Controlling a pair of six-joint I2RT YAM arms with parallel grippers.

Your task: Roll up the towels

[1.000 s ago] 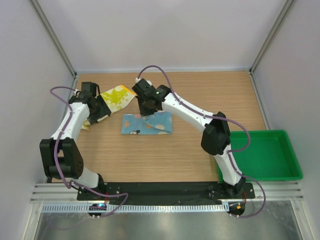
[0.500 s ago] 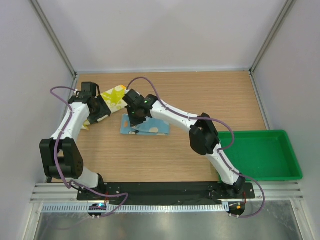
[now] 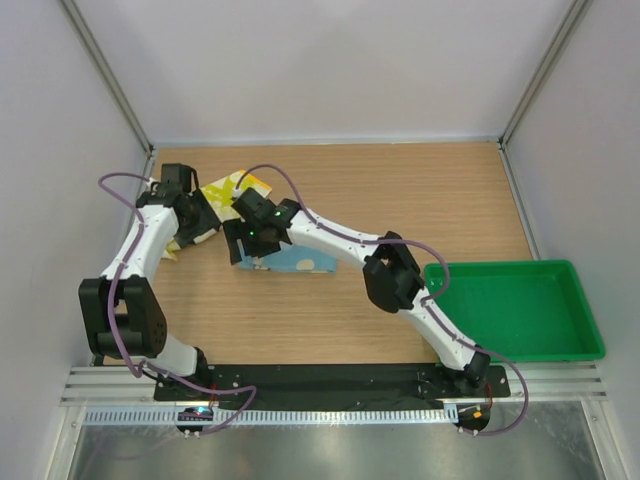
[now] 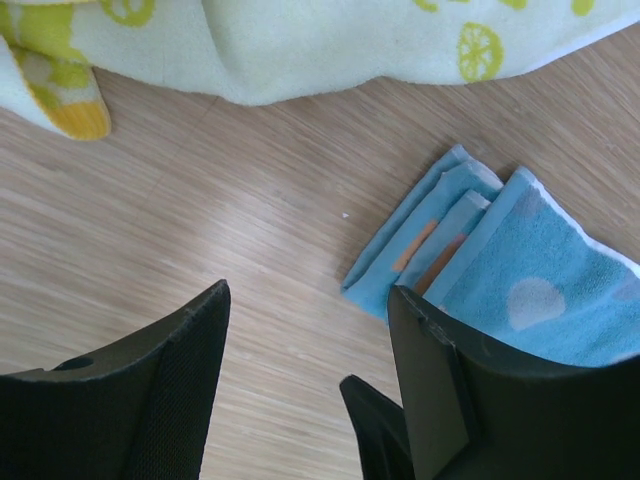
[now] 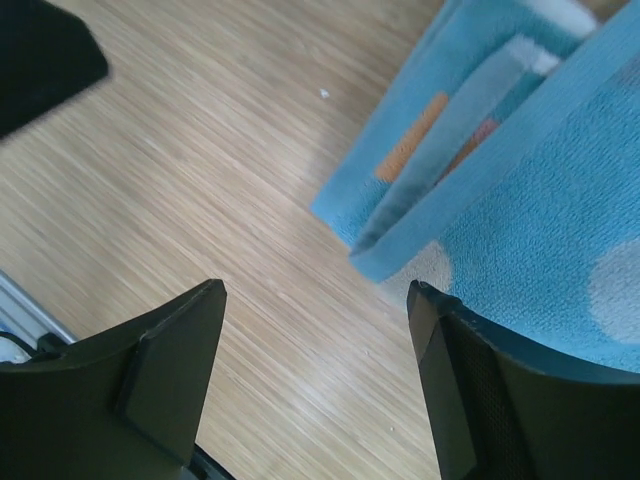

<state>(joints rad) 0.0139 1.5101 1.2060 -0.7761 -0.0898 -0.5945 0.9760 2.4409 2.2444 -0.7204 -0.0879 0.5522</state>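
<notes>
The light blue dotted towel [image 3: 300, 262] lies folded in layers on the wooden table, its layered corner [image 4: 420, 250] showing in the left wrist view and again [image 5: 470, 130] in the right wrist view. My right gripper [image 3: 240, 246] hovers just off that towel's left end, open [image 5: 315, 300], with only bare wood between the fingers. The pale yellow towel [image 3: 228, 192] with lemon prints lies crumpled at the back left [image 4: 300, 40]. My left gripper [image 3: 203, 228] is open [image 4: 310, 330] over bare wood between the two towels, holding nothing.
A green plastic tray [image 3: 520, 312] sits at the right near edge. The two grippers are close together; the left one shows as a black shape [image 5: 40, 50] in the right wrist view. Metal frame posts and walls bound the table.
My right gripper swept left along the blue towel, drawing its top layer over, then opened and let go at the left end. The left arm stayed still.
</notes>
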